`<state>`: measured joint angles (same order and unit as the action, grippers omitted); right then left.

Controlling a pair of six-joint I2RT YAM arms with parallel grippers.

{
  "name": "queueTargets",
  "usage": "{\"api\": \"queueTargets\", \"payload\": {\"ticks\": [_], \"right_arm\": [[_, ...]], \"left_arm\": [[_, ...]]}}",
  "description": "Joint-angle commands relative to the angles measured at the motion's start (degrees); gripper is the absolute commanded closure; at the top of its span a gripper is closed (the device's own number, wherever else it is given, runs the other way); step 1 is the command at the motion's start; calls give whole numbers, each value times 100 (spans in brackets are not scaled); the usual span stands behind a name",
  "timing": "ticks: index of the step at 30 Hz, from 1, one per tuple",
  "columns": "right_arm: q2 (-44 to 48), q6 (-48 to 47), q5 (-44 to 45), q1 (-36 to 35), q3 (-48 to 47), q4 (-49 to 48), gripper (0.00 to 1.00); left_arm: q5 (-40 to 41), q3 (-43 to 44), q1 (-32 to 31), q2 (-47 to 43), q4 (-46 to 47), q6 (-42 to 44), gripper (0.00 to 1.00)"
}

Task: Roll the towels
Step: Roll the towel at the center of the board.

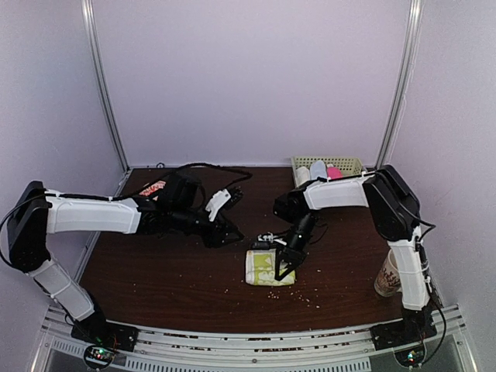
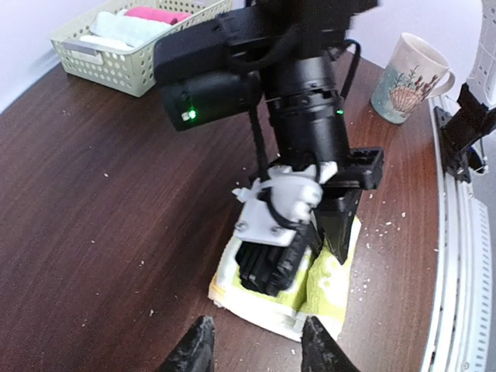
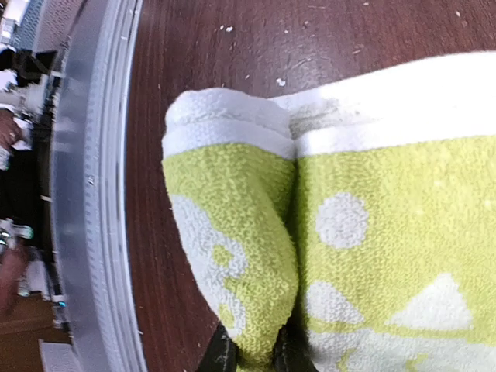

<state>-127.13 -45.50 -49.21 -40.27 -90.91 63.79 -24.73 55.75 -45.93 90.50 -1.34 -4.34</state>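
The yellow-green towel (image 1: 267,269) with cream parts lies partly folded on the table near its front middle. It also shows in the left wrist view (image 2: 335,288) and fills the right wrist view (image 3: 364,225). My right gripper (image 1: 284,263) points down onto it and is shut on a raised fold of it (image 3: 252,358). My left gripper (image 1: 230,233) is open and empty, a little left of the towel; its fingertips (image 2: 192,350) hover just short of the towel's near edge. The hot-pink towel (image 1: 335,172) lies in the basket and also shows in the left wrist view (image 2: 159,14).
A pale green basket (image 1: 353,163) stands at the back right and holds white and light-blue cloths (image 2: 124,29) beside the pink towel. A patterned mug (image 1: 387,277) stands by the right arm's base. Crumbs dot the dark wooden table (image 1: 155,271). A metal rail (image 3: 97,194) runs along the table's front edge.
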Motion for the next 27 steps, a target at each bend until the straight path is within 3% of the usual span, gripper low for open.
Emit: {"api": "queueTargets", "payload": {"ticks": [1,4,7,20,27], "right_arm": [[-960,-65,-517,229,-656,1398,92],[-1105,36,-336,246,-746,1389,92],[-1090,49,-225,248,-776,1390,92],[-1096,50,-221,247,-805,1391,91],[-1102,82,-264,252,-864,1389,90]], "left_arm": [[1034,-275,-620,-424,614,996,61],[1861,135,-1428,-81,66,2099,59],[2226,797,-1743,591,-700,2385,58],[2439,1663,-2024,2116,-1558,2952,57],[2350,1717,-2034,2289,-1533,2894,67]]}}
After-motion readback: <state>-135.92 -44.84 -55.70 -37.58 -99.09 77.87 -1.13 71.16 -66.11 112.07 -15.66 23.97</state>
